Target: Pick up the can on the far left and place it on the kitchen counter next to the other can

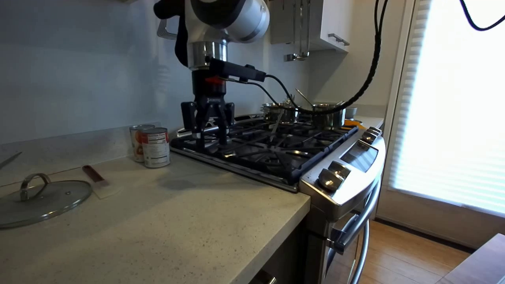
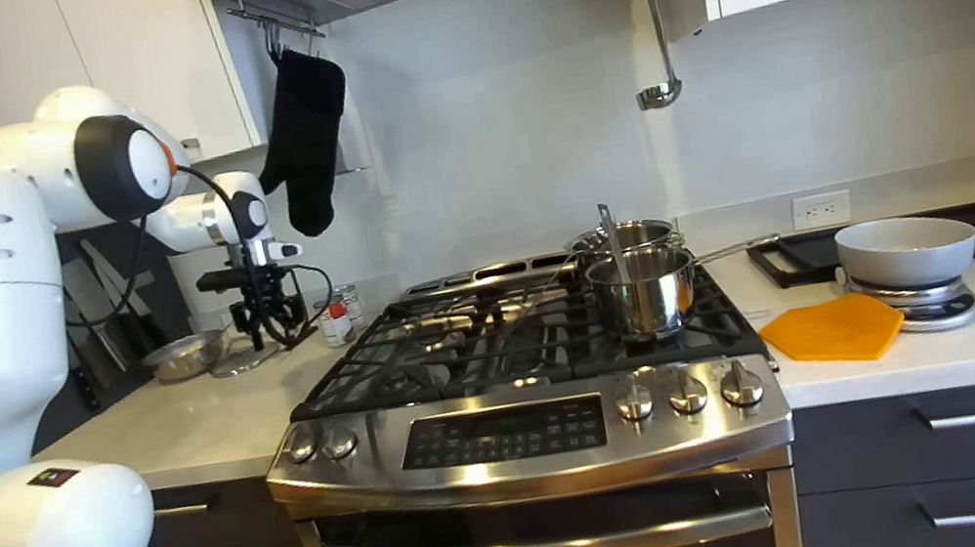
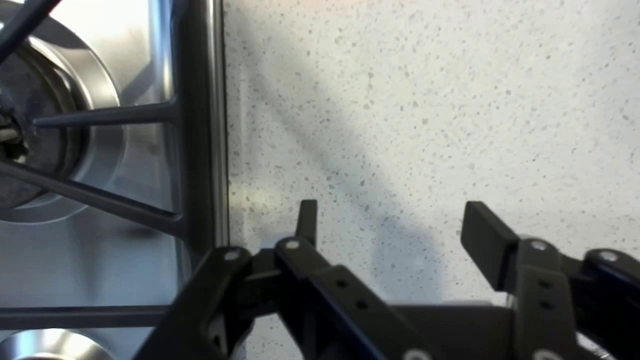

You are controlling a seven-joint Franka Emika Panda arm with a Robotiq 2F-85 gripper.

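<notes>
Currently hovers with a wide, empty hand (image 3: 391, 222) over the surface (image 1: 173, 228), near the front can (image 1: 156, 149) and rear can (image 1: 136, 142), close together there; could topple either by swinging sideways too low.

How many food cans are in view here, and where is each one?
2. Both stand upright on the counter beside the stove; in an exterior view, the front can partly covers the rear can. More could be hidden.
</notes>
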